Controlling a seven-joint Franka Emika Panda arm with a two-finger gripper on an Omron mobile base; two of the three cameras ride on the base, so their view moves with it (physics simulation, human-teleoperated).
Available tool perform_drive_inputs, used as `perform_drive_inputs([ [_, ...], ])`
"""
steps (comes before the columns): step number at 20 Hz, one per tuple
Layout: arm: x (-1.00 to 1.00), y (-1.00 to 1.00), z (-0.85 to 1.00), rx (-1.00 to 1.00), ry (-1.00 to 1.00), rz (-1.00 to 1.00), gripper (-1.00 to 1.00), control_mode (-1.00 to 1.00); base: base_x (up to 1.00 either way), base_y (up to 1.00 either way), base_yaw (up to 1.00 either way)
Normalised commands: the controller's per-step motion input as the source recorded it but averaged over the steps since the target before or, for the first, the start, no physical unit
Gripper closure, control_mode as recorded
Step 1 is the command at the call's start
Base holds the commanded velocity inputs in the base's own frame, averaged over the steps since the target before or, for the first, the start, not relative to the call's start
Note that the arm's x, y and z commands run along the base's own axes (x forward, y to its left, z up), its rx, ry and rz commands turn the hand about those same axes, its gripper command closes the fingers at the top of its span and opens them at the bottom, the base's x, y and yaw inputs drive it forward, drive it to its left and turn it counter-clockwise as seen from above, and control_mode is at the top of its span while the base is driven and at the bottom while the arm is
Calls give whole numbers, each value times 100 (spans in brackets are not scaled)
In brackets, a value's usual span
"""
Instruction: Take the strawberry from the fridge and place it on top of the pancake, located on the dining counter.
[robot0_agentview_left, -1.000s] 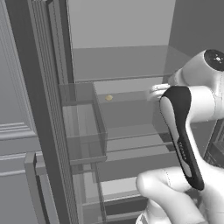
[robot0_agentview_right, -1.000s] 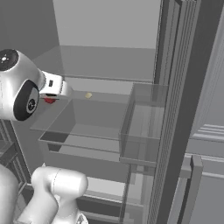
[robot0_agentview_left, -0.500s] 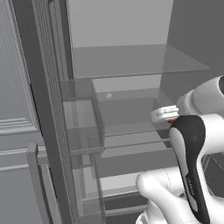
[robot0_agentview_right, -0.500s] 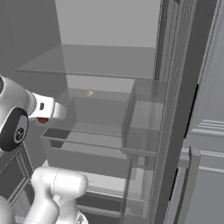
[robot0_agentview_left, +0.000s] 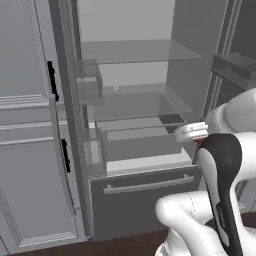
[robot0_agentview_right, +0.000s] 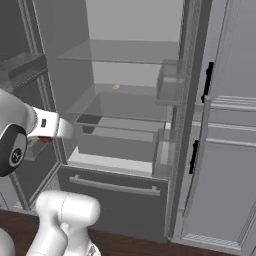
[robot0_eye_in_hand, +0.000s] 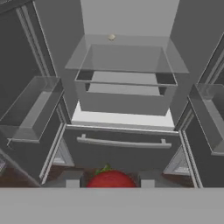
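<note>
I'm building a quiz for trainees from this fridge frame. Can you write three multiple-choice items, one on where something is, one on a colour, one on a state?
1. Where is the strawberry?
A. On the top glass shelf
B. Between the fingertips of the gripper
C. In the bottom drawer

2. What colour is the small item left on the glass shelf?
A. Pale yellowish
B. Dark blue
C. Bright green

3. How is the fridge?
A. Both doors shut
B. Doors open, bottom drawer shut
C. Doors shut, bottom drawer pulled out

Answers:
1 B: the hand view shows the red fruit between the two fingertips, outside the fridge.
2 A: all views show a pale yellowish speck on the shelf.
3 B: the interior and door bins are exposed, and the drawer front sits flush.
</note>
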Motion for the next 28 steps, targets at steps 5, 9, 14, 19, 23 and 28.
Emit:
perform_drive_inputs([
  [5,0,0,0,0,0,0,100,100,-78,0,12],
  [9,0,0,0,0,0,0,100,100,-52,-5,75],
  [14,0,0,0,0,0,0,100,100,-40,-12,94],
  [19,0,0,0,0,0,0,100,100,-43,-4,95],
  [23,0,0,0,0,0,0,100,100,-42,0,94],
  [28,0,0,0,0,0,0,100,100,-41,0,95],
])
